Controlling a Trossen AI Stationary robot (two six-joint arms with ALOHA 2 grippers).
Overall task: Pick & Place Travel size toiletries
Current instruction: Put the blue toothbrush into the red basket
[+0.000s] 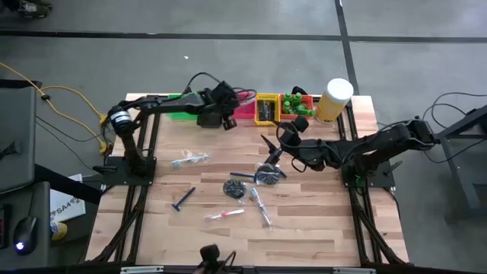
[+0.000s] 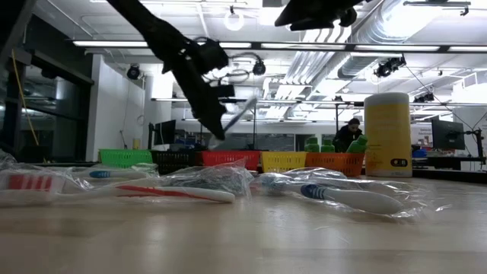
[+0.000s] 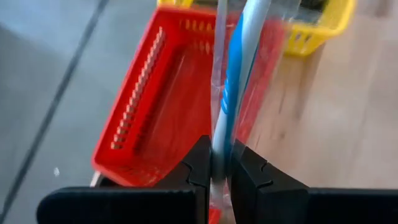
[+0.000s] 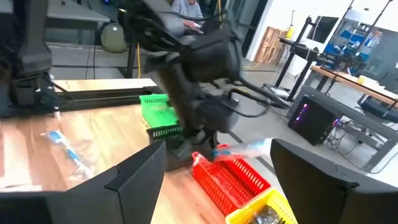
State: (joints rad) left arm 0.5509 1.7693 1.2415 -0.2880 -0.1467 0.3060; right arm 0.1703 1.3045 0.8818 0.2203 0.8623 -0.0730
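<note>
The left tool [image 3: 216,180] is clamped on a clear-wrapped blue and white toothbrush [image 3: 239,68], holding it above the red bin [image 3: 168,106] in the row of bins along the worktop's [image 1: 304,221] far edge. The right tool [image 1: 283,137] hangs with its fingers spread wide and nothing between them, near the middle of the far edge by the yellow bin [image 1: 266,109]. More wrapped toothbrushes [image 1: 260,205] and a comb [image 1: 183,199] lie across the worktop's middle.

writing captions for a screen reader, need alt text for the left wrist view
The left tool is shut on a clear-wrapped blue and white toothbrush, holding it above an empty red bin. A yellow bin sits beside the red one on the wooden table.
</note>
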